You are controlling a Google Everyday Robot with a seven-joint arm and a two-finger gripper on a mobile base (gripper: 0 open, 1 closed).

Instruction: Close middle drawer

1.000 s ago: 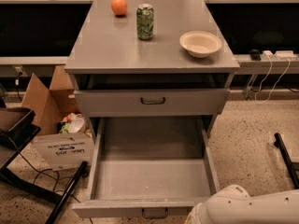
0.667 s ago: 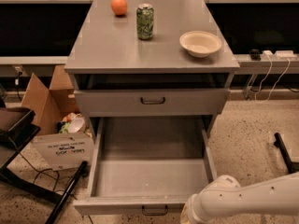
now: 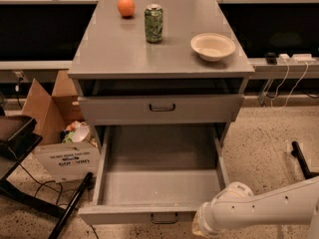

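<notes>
Camera view is showing the middle drawer (image 3: 124,215) standing pulled right out beneath the top drawer (image 3: 114,111). The gripper (image 3: 200,227) is hanging low at its front right corner; spread or pressed together, I cannot tell. It seems to be lining up, and next needs a straight push on the front.

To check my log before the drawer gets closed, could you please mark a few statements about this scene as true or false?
1. The middle drawer is pulled far out and holds nothing. True.
2. The green can lies on its side. False: it stands upright on the cabinet top.
3. The pincer is low in the view, by the right end of the middle drawer's front. True.
4. The bowl sits inside the middle drawer. False: it rests on the cabinet top, right of the green can.
</notes>
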